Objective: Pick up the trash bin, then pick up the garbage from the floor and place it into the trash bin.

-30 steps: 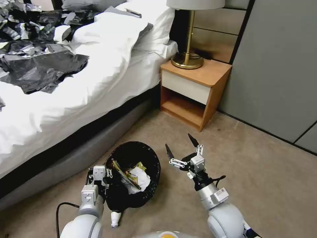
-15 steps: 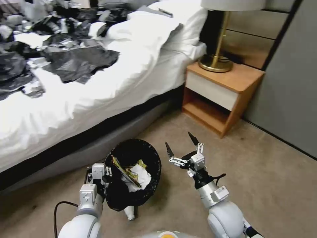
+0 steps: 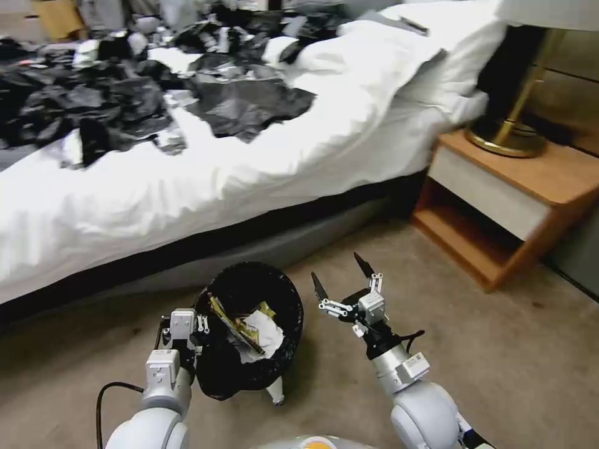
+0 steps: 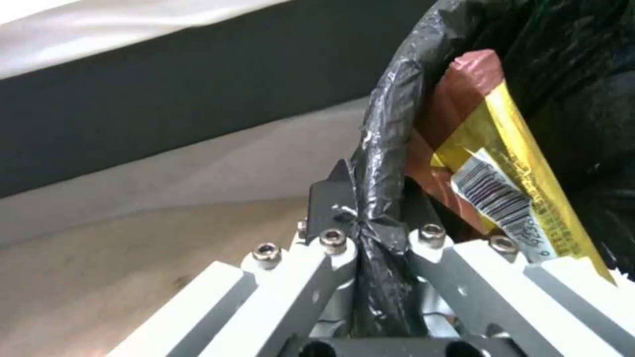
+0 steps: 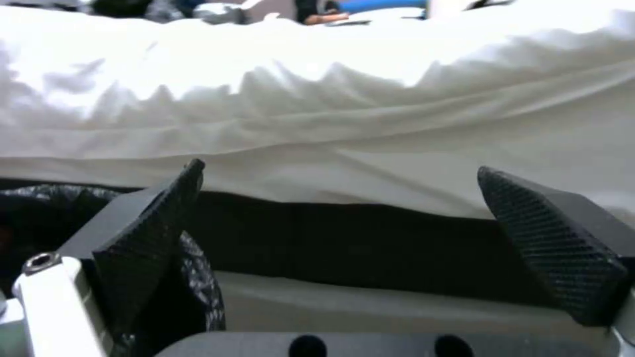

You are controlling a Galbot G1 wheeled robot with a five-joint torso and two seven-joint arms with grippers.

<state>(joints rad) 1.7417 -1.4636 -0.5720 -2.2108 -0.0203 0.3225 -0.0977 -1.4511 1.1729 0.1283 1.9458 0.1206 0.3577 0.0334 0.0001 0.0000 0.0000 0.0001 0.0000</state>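
Two grippers up front: my left gripper (image 3: 198, 325) is clamped on the bag-lined rim of the trash bin (image 3: 249, 330), which hangs off the carpet beside the bed (image 3: 187, 181); my right gripper (image 3: 342, 279) waits spread and empty just beside it. Since a second ago the view has swung left, so the nightstand (image 3: 511, 199) slid right. Yellow wrapper (image 4: 509, 183) and paper wad (image 3: 265, 333) sit inside; a small bottle (image 3: 274, 391) on the floor below looks next.

Trash bin (image 3: 249, 337) before bed (image 3: 249, 168)
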